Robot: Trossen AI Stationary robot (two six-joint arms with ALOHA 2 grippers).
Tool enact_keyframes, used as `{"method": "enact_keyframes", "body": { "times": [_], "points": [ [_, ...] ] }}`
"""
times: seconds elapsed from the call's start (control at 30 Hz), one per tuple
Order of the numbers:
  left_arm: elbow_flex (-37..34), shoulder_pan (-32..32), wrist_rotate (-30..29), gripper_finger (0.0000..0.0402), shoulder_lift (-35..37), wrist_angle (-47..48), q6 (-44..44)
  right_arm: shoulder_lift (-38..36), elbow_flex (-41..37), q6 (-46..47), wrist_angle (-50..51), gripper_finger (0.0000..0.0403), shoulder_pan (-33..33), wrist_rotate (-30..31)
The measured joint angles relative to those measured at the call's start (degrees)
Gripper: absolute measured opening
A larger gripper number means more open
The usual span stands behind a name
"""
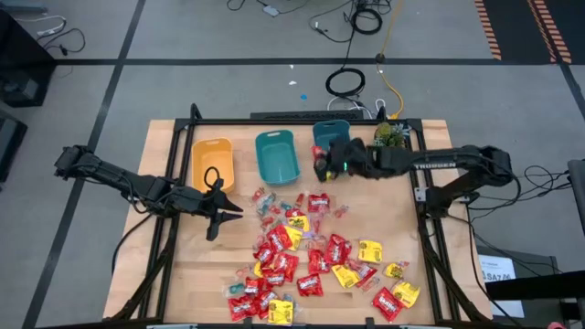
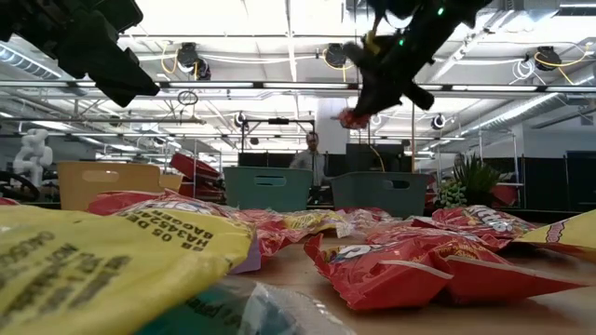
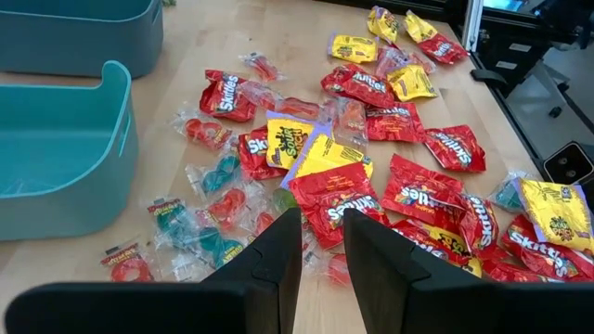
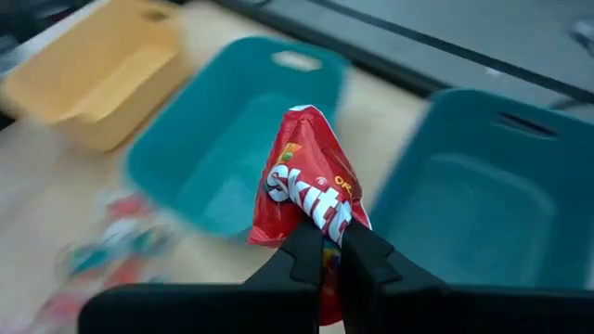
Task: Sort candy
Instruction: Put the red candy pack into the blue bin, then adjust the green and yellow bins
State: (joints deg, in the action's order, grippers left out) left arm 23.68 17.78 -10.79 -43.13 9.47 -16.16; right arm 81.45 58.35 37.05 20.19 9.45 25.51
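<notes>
The candy lies in a loose pile on the near half of the table: red packets, yellow packets and small clear-wrapped pieces. My right gripper hovers high near the right teal bin, shut on one red packet; the low view shows this red packet well above the bins. My left gripper is open beside the pile's left edge, in front of the yellow bin. In its wrist view, my left gripper hangs over clear-wrapped pieces and a red packet and touches nothing. My right gripper pinches the red packet between its two fingers at one end. The packet is lifted clear of the table and sticks out past the fingertips, crumpled where it is held. It hangs between the middle teal bin and the right teal bin.
Three bins stand in a row along the far side: yellow, middle teal, right teal. A small green plant sits at the far right corner. Bare wood shows between the bins and the pile and on the table's left. A person stands beyond the table.
</notes>
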Motion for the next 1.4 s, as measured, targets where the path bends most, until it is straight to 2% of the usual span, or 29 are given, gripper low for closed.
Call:
{"method": "enact_keyframes", "body": {
  "times": [0.27, 0.5, 0.73, 0.9, 1.07, 1.2, 1.4],
  "points": [
    [0.0, 0.0, 0.0, 0.0093, 0.0, 0.0, 0.0, 0.0, 0.0, 1.3, 2.7, 0.0008, 9.9, -0.1],
    [0.0, 0.0, 0.0, 0.0093, 0.0, 0.0, 0.0, 0.0, 0.0, 1.3, 5.6, 0.0063, 14.5, -1.6],
    [0.0, -0.1, -0.9, 0.0093, 0.0, 0.0, 0.1, 0.0, 0.0, 1.3, 5.8, 0.0142, 15.0, -1.8],
    [0.0, -0.1, -1.3, 0.0093, 0.0, -1.6, 0.1, 0.0, 0.0, 1.3, 5.8, 0.0178, 15.0, -1.8],
    [0.0, -0.1, -2.7, 0.0093, 0.0, -3.1, 0.1, 0.0, 0.0, 1.3, 5.6, 0.0191, 14.8, -2.7],
    [0.0, -0.2, -9.2, 0.0096, 0.0, -3.0, -2.9, 0.0, 0.0, 0.0, 2.6, 0.0191, 14.8, -9.0],
    [0.0, -0.5, -13.2, 0.0145, 0.0, -2.7, -3.0, 0.0, 0.0, -3.4, -1.9, 0.0189, 13.9, -13.9]
  ]
}}
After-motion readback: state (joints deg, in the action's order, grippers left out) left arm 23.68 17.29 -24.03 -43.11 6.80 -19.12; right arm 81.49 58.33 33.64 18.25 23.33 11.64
